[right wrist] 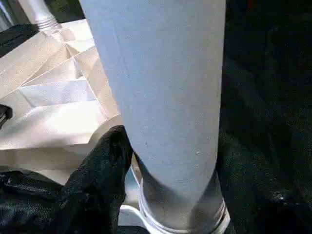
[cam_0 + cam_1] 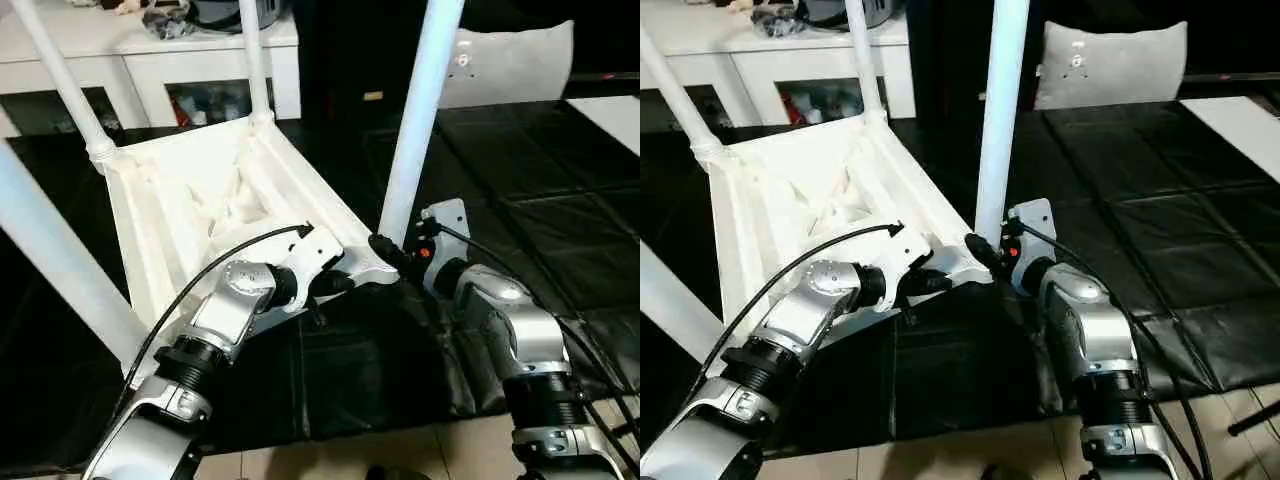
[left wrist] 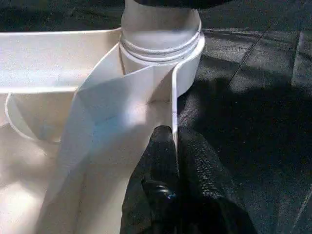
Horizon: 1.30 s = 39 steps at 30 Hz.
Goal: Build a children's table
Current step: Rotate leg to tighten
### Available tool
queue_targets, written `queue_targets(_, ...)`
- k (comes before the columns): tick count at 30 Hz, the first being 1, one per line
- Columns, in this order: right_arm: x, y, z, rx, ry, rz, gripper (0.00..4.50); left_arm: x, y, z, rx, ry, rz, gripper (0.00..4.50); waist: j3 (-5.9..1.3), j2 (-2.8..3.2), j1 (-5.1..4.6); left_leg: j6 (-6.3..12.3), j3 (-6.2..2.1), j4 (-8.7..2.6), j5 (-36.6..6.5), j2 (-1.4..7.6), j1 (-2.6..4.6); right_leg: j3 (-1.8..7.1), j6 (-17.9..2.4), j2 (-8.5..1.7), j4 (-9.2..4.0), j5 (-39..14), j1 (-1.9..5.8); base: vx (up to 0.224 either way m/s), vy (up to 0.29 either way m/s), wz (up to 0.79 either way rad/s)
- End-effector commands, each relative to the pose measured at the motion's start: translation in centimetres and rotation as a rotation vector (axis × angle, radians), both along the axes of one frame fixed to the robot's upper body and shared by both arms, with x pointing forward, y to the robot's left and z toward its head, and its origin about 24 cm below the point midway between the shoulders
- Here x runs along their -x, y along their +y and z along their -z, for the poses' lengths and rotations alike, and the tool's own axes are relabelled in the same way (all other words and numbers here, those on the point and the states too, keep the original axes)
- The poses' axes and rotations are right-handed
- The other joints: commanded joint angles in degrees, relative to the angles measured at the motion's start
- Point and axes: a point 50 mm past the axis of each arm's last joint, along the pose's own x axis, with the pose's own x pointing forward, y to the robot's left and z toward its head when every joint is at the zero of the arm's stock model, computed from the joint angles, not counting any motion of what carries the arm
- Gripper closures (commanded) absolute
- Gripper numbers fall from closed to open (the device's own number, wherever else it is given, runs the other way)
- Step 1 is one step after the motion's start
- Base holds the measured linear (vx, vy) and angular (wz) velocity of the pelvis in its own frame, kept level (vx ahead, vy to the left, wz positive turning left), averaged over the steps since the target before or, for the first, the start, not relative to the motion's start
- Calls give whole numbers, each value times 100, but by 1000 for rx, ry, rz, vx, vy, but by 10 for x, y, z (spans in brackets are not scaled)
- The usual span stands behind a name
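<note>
Your left gripper (image 3: 173,146) pinches the rim of one upturned tabletop (image 2: 190,200). Four legs (image 2: 420,120) stand in it, one against your right gripper (image 2: 392,255); grip unclear.

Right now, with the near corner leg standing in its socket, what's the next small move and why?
Probably keep the left gripper pinched on the tabletop's rim and close the right gripper on the leg just above its socket, then twist. The leg's threaded collar sits at the socket, but whether it is fully seated cannot be told.
</note>
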Motion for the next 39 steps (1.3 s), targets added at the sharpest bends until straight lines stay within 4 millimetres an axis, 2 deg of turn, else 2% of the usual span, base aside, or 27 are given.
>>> queue_targets(1,4,8,-1,-36,3,-54,134,-3,-6,-23,49,-107,51,450,-445,-57,76,548,-20,-357,-855,82,-6,271,-774,-319,-338,-1938,385,0,0,0)
queue_targets(2,5,4,-2,-62,3,-57,134,-4,-2,-22,38,-110,55,450,-446,-52,100,569,-16,-346,-766,78,-16,280,-807,-318,-321,-1847,380,0,0,0)
queue_targets(4,6,2,-3,-81,0,-58,101,-4,1,-21,30,-113,56,450,-450,-57,134,579,-8,-336,-702,80,-26,293,-844,-319,-292,-1745,383,0,0,0)
queue_targets(5,9,-6,-5,-97,-11,-110,97,-3,8,-21,28,-113,83,450,-449,-49,154,596,-7,-337,-672,80,-29,292,-854,-317,-290,-1711,385,0,0,0)
queue_targets(8,14,-16,-7,-67,-24,-194,68,0,15,-19,21,-108,139,450,-449,-46,210,611,-4,-336,-704,98,-16,301,-878,-312,-269,-1639,381,0,0,0)
queue_targets(10,22,-29,-12,-35,-42,-338,53,5,19,-18,24,-104,227,450,-449,-37,288,623,4,-334,-800,118,14,313,-865,-312,-269,-1662,368,0,0,0)
queue_targets(12,26,-37,-16,-28,-48,-416,40,9,22,-17,18,-88,296,450,-450,-37,315,622,6,-339,-807,135,24,318,-940,-303,-245,-1549,357,0,0,0)
queue_targets(16,29,-46,-21,-23,-33,-503,2,14,26,-15,-17,-74,407,450,-446,-28,435,588,20,-338,-870,155,55,331,-988,-307,-237,-1599,333,0,0,0)
queue_targets(18,30,-48,-22,-21,-26,-529,2,15,28,-15,-29,-71,440,450,-445,-41,485,567,27,-340,-877,158,49,343,-972,-310,-233,-1661,335,0,0,0)
queue_targets(19,32,-52,-23,7,-15,-595,2,17,32,-15,-50,-57,508,450,-450,-65,541,548,31,-338,-856,156,61,345,-957,-317,-235,-1703,324,0,0,0)
queue_targets(20,34,-52,-23,35,-28,-638,2,18,33,-15,-59,-55,537,450,-452,-59,581,533,36,-339,-840,168,77,361,-966,-323,-228,-1696,312,0,0,0)
queue_targets(22,37,-52,-24,78,-61,-696,2,20,35,-16,-67,-50,574,450,-441,-66,618,514,41,-340,-885,161,63,364,-925,-329,-231,-1811,313,0,0,0)
queue_targets(23,40,-52,-23,88,-55,-748,2,21,36,-16,-74,-46,601,450,-445,-103,650,515,41,-341,-879,161,56,368,-903,-340,-218,-1885,319,0,0,0)
queue_targets(24,41,-52,-22,87,-48,-779,2,22,36,-16,-78,-44,617,450,-434,-89,668,518,40,-342,-893,166,59,373,-884,-336,-229,-1962,302,0,0,0)
queue_targets(25,42,-51,-21,81,-31,-807,2,23,36,-16,-86,-41,636,450,-432,-92,670,514,41,-343,-898,167,60,376,-881,-332,-230,-1984,299,0,0,0)
queue_targets(26,43,-50,-20,71,-8,-841,29,25,37,-15,-97,-38,663,450,-430,-106,679,510,41,-346,-916,168,65,379,-886,-327,-233,-2021,296,0,0,0)
queue_targets(28,44,-49,-18,73,11,-871,36,25,37,-15,-103,-39,682,450,-418,-113,687,491,39,-347,-961,159,59,385,-861,-327,-245,-2160,295,0,0,0)
queue_targets(29,44,-48,-17,78,14,-880,36,26,37,-15,-106,-39,692,450,-415,-134,686,477,37,-349,-986,153,54,390,-820,-325,-246,-2266,295,0,0,0)
queue_targets(31,44,-47,-14,77,27,-883,69,26,36,-15,-109,-40,704,450,-407,-136,680,437,38,-347,-1044,148,67,398,-778,-325,-266,-2428,276,0,0,0)
queue_targets(34,43,-47,-12,74,40,-886,87,26,35,-15,-106,-39,709,450,-399,-153,663,405,37,-346,-1085,129,59,392,-679,-320,-287,-2637,281,0,0,0)
queue_targets(37,39,-45,-11,74,27,-861,123,26,35,-16,-104,-43,711,450,-401,-140,655,397,37,-340,-1085,124,62,386,-631,-315,-301,-2718,271,0,0,0)
queue_targets(39,36,-41,-10,64,15,-851,128,26,35,-16,-102,-44,712,450,-408,-145,640,396,34,-336,-1069,112,43,376,-603,-314,-302,-2722,279,0,0,0)
